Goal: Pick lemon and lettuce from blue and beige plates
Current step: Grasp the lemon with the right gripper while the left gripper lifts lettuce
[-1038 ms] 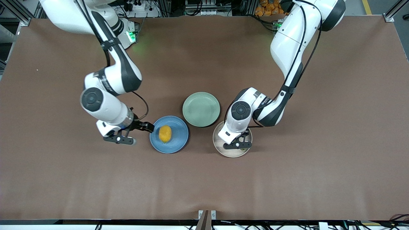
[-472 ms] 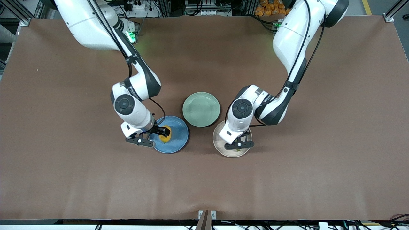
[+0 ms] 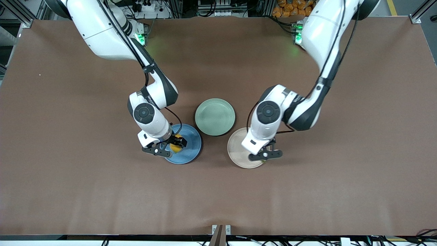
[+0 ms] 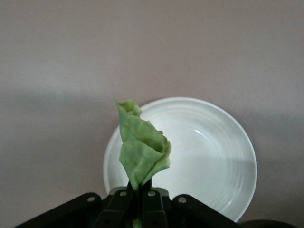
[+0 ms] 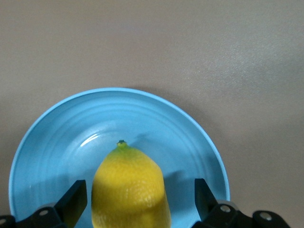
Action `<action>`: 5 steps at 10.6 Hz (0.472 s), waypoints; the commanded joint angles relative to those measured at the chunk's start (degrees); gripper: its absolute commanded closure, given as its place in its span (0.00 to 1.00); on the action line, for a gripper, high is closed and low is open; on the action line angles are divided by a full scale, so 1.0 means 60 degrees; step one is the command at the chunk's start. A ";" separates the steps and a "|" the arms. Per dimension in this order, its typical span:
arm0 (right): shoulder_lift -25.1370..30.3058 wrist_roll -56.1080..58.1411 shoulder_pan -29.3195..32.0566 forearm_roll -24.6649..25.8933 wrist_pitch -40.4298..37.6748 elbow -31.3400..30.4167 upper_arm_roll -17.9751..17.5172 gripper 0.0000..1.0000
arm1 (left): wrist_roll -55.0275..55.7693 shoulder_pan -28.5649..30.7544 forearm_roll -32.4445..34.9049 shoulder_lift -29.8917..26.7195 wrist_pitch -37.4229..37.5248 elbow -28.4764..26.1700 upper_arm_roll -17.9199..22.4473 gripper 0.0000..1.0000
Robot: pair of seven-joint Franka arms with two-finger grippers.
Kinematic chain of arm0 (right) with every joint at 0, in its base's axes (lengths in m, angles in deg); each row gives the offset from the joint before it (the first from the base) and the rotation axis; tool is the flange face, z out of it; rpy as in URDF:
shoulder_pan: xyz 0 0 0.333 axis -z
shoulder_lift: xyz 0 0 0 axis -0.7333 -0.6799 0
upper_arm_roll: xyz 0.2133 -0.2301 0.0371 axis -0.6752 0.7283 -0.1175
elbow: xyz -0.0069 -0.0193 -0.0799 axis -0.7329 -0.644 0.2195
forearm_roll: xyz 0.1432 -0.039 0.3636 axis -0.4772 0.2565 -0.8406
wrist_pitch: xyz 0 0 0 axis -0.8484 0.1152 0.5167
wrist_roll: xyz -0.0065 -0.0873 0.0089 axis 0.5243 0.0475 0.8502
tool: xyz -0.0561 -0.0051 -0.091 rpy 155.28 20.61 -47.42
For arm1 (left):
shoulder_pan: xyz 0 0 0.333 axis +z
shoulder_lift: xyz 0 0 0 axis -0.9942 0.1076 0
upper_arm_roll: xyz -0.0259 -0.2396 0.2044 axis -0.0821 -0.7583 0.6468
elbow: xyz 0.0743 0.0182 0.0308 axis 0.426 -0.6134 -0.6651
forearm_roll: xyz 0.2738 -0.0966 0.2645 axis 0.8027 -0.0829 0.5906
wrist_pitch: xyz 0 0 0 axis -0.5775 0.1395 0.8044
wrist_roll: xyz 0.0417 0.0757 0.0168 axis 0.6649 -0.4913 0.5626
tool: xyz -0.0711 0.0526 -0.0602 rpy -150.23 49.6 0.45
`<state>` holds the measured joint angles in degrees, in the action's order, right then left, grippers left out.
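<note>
While dimpled, oval lemon (image 5: 129, 189) sits on glossy blue plate (image 5: 57, 142) between wide-open right gripper (image 5: 137, 199), left gripper (image 4: 137, 202) pinches crinkled lettuce (image 4: 141, 149) over ridged beige plate (image 4: 213, 156).

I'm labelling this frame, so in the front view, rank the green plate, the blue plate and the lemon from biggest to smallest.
1. Green plate and blue plate: alike in size, with the blue one partly hidden by the right arm.
2. Lemon: far smaller, mostly hidden.
</note>
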<state>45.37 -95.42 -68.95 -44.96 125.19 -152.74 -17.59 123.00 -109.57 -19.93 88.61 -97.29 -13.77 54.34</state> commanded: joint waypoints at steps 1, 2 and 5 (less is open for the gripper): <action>-0.0249 -0.0472 -0.0047 0.0502 0.0091 0.0229 -0.0017 0.04 | 0.0174 0.0290 0.0177 -0.0756 0.0668 -0.0230 -0.0100 1.00; -0.0249 -0.0472 -0.0047 0.0502 0.0076 0.0244 -0.0017 0.16 | -0.0131 0.0437 0.0163 -0.0961 0.0932 -0.0230 -0.0100 1.00; -0.0264 -0.0559 -0.0076 0.0502 0.0062 0.0258 -0.0017 0.48 | -0.0894 0.0949 -0.0130 -0.1241 0.1125 -0.0245 -0.0129 1.00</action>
<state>44.73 -96.51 -69.12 -43.66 125.59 -152.43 -17.59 119.89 -105.50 -19.99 82.84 -91.27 -13.84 54.22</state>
